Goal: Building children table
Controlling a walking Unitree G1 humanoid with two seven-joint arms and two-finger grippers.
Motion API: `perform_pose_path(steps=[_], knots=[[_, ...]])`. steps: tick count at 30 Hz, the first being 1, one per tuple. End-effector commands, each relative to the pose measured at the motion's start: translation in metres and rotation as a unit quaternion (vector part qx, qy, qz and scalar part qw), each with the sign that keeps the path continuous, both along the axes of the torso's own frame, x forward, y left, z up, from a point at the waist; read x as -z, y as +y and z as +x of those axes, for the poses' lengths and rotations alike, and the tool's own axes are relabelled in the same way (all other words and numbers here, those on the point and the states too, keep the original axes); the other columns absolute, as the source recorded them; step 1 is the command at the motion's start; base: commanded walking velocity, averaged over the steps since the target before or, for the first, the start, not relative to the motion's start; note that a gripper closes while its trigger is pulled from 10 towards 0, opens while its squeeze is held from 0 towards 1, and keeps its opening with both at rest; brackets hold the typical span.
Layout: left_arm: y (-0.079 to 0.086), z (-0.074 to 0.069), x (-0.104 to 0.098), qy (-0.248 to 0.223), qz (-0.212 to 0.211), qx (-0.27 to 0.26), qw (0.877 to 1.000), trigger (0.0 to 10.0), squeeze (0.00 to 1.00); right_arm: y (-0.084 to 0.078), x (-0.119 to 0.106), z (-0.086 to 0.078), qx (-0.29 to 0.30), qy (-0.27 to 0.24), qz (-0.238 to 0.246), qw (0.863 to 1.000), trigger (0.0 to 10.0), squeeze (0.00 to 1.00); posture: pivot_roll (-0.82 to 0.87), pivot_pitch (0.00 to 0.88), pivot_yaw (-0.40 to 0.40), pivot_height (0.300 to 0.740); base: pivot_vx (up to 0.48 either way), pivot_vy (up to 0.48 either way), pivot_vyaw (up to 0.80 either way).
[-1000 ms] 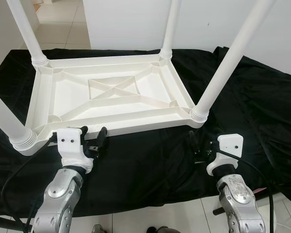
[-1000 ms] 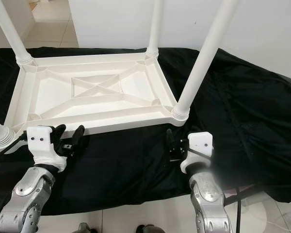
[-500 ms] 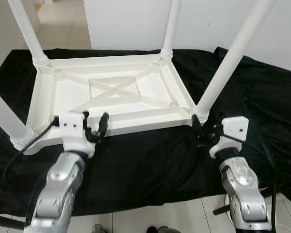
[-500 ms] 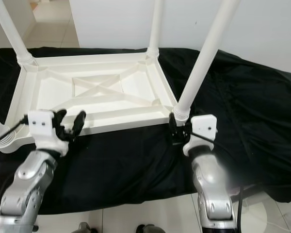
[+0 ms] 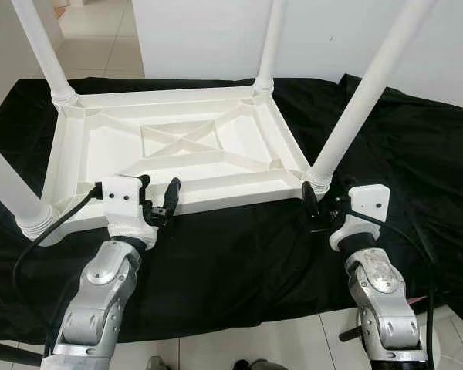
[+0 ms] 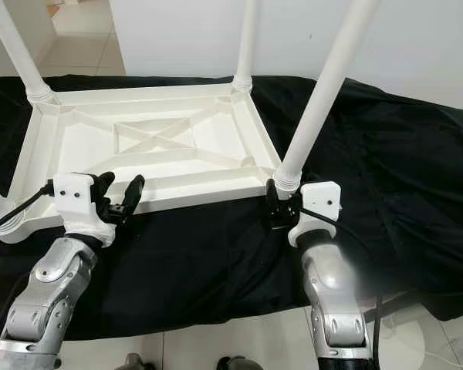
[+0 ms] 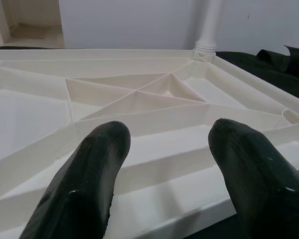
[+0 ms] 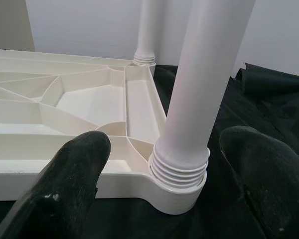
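— Where's the table sitting?

— I see the white plastic table [image 5: 177,146] upside down on a black cloth [image 5: 239,254], its four legs [image 5: 363,100] pointing up.

— And your left arm?

— My left gripper [image 5: 158,202] is at the near long edge of the table, fingers [image 7: 97,164] spread apart just above the rim, holding nothing.

— The right one?

— My right gripper [image 6: 278,204] is at the near right corner. Its fingers [image 8: 74,169] stand apart on either side of the ribbed base of that corner's leg, not closed on it; I can't tell whether they touch it.
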State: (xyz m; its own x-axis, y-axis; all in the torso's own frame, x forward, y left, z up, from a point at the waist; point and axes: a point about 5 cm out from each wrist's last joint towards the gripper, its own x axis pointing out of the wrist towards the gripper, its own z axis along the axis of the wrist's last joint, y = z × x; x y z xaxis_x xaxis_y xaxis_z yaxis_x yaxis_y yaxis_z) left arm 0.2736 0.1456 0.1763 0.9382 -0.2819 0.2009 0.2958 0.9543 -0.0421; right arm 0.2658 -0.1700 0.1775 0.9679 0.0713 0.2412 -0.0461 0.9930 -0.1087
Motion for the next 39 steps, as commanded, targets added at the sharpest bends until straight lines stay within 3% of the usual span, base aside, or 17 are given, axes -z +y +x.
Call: perform_pose_path(steps=[1,12,23,28,39], knots=[[-0.009,0.000,0.002,-0.001,0.010,0.066,0.998,10.0,0.00,-0.003,0.001,0.003,0.000,0.001,0.005,1.000,10.0,0.00,-0.05,0.119,-0.018,0.740,0.000,0.000,0.00],[-0.011,0.004,0.003,0.006,0.036,0.097,0.995,10.0,0.00,-0.012,-0.003,0.017,0.008,-0.006,-0.008,1.000,10.0,0.00,-0.06,0.124,0.011,0.740,0.000,0.000,0.00],[-0.028,0.002,0.013,0.023,0.053,0.159,0.986,10.0,0.00,-0.021,0.003,0.037,0.037,0.003,0.000,0.999,10.0,0.00,-0.06,0.134,0.012,0.740,0.000,0.000,0.00],[-0.033,-0.002,0.012,0.025,0.043,0.176,0.983,10.0,0.00,-0.021,0.003,0.054,0.026,0.006,-0.004,1.000,10.0,0.00,-0.05,0.140,0.007,0.740,0.000,0.000,0.00],[-0.032,0.004,0.005,0.012,0.043,0.158,0.986,10.0,0.00,-0.014,0.007,0.089,-0.045,0.030,-0.042,0.998,10.0,0.00,-0.03,0.150,0.004,0.740,0.000,0.000,0.00]])
